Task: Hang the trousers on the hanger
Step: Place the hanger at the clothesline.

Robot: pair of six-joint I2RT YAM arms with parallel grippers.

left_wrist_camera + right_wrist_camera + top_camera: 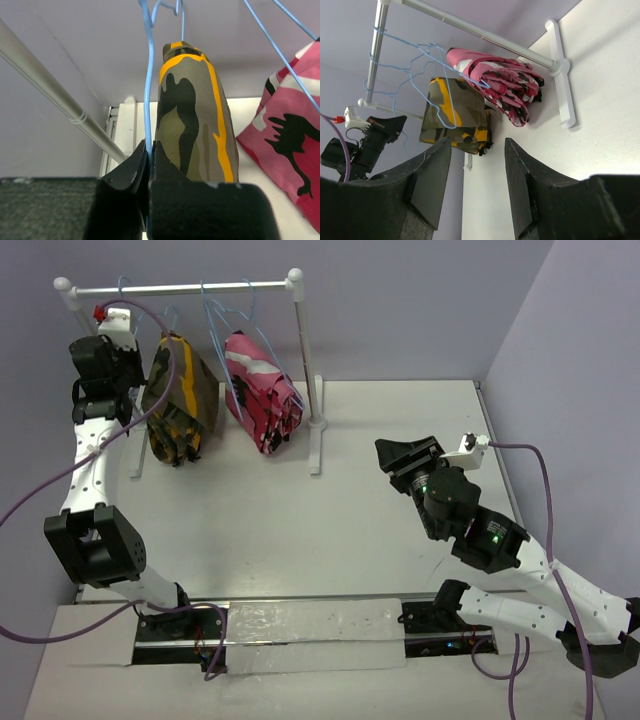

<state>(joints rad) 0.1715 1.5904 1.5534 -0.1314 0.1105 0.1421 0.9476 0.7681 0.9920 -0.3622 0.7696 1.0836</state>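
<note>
Far left: the left hand [148,146] is closed tight on the wire of the hanger [148,85], just beside the trousers [192,115]. The trousers hang folded over that hanger, below the white rail [190,287]. Whether the hook sits fully on the rail cannot be told. To their right hangs a pink garment [262,390].

Right side: the right hand [477,144] hovers half open and empty above the counter [400,430].

Judgement: draping appears complete. The next move calls for confirming the hook's seat, then opening the left hand and backing off without dragging the wire.
</note>
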